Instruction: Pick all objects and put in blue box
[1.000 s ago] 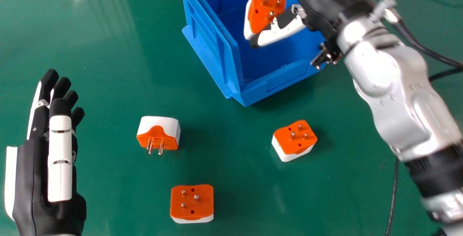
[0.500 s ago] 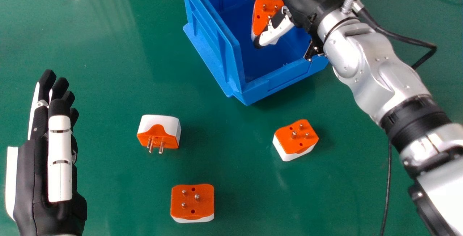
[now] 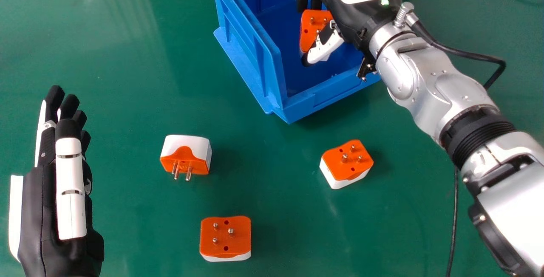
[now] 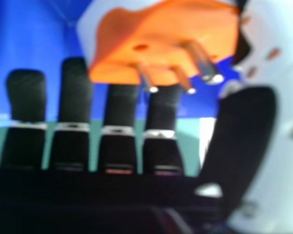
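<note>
Three loose adapters (image 3: 348, 164): chunky orange-and-white blocks with rounded corners and shiny metal pins, two pins-up, one tipped over, pins toward the robot
Held adapter (image 3: 312, 30): same kinda boxy shape, at the opening of the blue box (image 3: 263, 52), can't tell how deep
Right hand (image 3: 350, 18): fingers and thumb pinching that adapter, matte black with smooth white panels
Blue box: plasticky looking, straight ribbed walls, flat lip at the base
Left hand (image 3: 36, 209): fingers straight, nothing in them
Table (image 3: 127, 204): flat green top, slightly glossy
</note>
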### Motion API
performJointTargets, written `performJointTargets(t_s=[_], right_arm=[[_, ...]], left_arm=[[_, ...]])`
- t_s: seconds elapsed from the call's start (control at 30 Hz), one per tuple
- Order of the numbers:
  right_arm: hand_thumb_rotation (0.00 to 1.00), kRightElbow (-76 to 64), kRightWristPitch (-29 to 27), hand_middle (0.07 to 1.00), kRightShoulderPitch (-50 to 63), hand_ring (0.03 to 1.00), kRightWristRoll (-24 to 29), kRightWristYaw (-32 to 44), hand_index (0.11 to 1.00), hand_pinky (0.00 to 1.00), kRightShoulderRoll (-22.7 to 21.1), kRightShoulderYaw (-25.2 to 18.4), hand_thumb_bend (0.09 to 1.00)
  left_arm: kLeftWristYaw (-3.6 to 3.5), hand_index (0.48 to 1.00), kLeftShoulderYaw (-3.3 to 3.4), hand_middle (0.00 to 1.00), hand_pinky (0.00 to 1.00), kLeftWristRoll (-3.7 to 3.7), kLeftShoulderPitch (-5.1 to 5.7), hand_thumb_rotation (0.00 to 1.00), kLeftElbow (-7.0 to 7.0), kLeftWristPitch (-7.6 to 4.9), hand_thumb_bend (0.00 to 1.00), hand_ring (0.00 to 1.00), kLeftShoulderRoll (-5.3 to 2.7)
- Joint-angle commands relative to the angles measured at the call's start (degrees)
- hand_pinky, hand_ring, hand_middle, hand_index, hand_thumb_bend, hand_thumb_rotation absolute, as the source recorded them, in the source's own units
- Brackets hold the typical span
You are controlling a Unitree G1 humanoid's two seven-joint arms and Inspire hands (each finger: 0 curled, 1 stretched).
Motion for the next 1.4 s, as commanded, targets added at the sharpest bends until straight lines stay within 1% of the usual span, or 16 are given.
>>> performJointTargets(t_s=[0.0, 0.13, 0.37, 0.47, 0.5, 0.63, 0.77, 0.8, 0.87, 0.9, 0.97, 1.07, 1.17, 1.2, 1.3, 1.37], right_arm=[[0.00, -0.4, -0.6, 0.520, -3.3, 0.424, 0.5, -1.1, 0.547, 0.29, 0.0, 0.0, 0.487], [0.00, -0.9, 0.2, 0.511, -3.0, 0.418, 0.8, 0.1, 0.548, 0.29, 0.2, 0.0, 0.487], [0.00, -0.9, 0.6, 0.503, -2.5, 0.414, 0.0, -0.3, 0.550, 0.29, 0.0, 1.0, 0.487], [0.00, -0.4, 0.7, 0.493, -2.3, 0.407, -0.1, -0.5, 0.553, 0.28, 0.0, 1.5, 0.487], [0.00, -0.2, 0.6, 0.493, -2.2, 0.407, -0.1, -0.7, 0.553, 0.28, 0.1, 1.6, 0.487], [0.00, 0.7, -0.3, 0.489, -2.0, 0.406, 0.1, -1.4, 0.556, 0.28, 0.1, 2.0, 0.487], [0.00, 2.6, -1.4, 0.486, -1.9, 0.404, -0.3, -2.5, 0.559, 0.28, 0.3, 2.9, 0.486], [0.00, 3.1, -1.5, 0.486, -1.9, 0.404, -0.5, -2.9, 0.559, 0.28, 0.4, 3.2, 0.486], [0.00, 3.9, -1.1, 0.486, -1.9, 0.404, -0.1, -3.5, 0.558, 0.28, 0.8, 3.2, 0.486], [0.00, 4.4, -0.8, 0.488, -1.9, 0.405, 0.4, -3.1, 0.556, 0.28, 1.2, 3.0, 0.487], [0.00, 5.0, -0.3, 0.489, -2.0, 0.409, 1.2, -2.2, 0.552, 0.28, 1.7, 2.5, 0.488], [0.00, 5.5, 0.4, 0.486, -2.0, 0.410, 1.9, -1.4, 0.551, 0.29, 2.2, 2.0, 0.489], [0.00, 5.4, 0.9, 0.478, -1.6, 0.412, 2.3, -1.1, 0.552, 0.29, 2.6, 1.8, 0.490], [0.00, 5.3, 1.0, 0.478, -1.6, 0.412, 2.4, -1.0, 0.552, 0.29, 2.6, 2.0, 0.490], [0.00, 5.2, 1.3, 0.476, -1.4, 0.415, 2.6, -0.8, 0.555, 0.29, 2.6, 2.3, 0.490], [0.00, 4.8, 2.8, 0.485, -1.3, 0.420, 2.8, -0.2, 0.542, 0.30, 2.9, 2.2, 0.492]], left_arm=[[0.40, 0.962, -0.16, 0.97, 1.00, 0.27, 0.63, 0.91, -2.06, -0.76, 0.40, 0.98, -0.13], [0.54, 0.962, -0.27, 0.97, 0.99, 0.47, 1.14, 0.92, -2.87, -0.26, 0.38, 0.97, -0.14], [0.76, 0.954, -0.56, 0.96, 0.98, 0.33, 1.41, 0.91, -2.89, -0.37, 0.37, 0.97, -0.45], [0.79, 0.947, -0.47, 0.96, 0.97, 0.21, 1.29, 0.90, -2.63, -0.58, 0.37, 0.96, -0.44], [0.77, 0.947, -0.50, 0.96, 0.97, 0.11, 1.31, 0.90, -2.69, -0.55, 0.37, 0.96, -0.45], [1.03, 0.947, -0.64, 0.96, 0.97, 0.22, 1.39, 0.91, -3.29, 0.00, 0.36, 0.96, -0.55], [1.10, 0.948, -0.80, 0.96, 0.98, 0.02, 1.43, 0.91, -3.57, 0.26, 0.35, 0.96, -0.72], [1.15, 0.948, -0.80, 0.96, 0.98, 0.07, 1.40, 0.91, -3.59, 0.27, 0.35, 0.96, -0.76], [1.52, 0.949, -0.76, 0.96, 0.98, 0.57, 1.34, 0.92, -3.70, 0.43, 0.35, 0.96, -0.83], [1.66, 0.948, -0.75, 0.96, 0.98, 0.65, 1.30, 0.92, -3.75, 0.48, 0.34, 0.96, -0.88], [1.62, 0.946, -0.78, 0.96, 0.98, 0.49, 1.34, 0.92, -3.97, 0.58, 0.34, 0.96, -0.74], [1.58, 0.943, -0.87, 0.95, 0.97, 0.26, 1.42, 0.91, -4.55, 1.06, 0.34, 0.96, -0.61], [1.93, 0.937, -0.97, 0.95, 0.96, 0.36, 1.36, 0.90, -5.28, 1.86, 0.33, 0.95, -0.78], [1.99, 0.937, -0.93, 0.95, 0.96, 0.29, 1.35, 0.90, -5.44, 2.04, 0.33, 0.95, -0.78], [1.90, 0.932, -0.94, 0.94, 0.95, 0.28, 1.34, 0.90, -5.95, 2.54, 0.33, 0.95, -0.44], [1.90, 0.929, -1.06, 0.94, 0.95, 0.37, 1.39, 0.90, -6.55, 3.16, 0.32, 0.94, -0.32]])
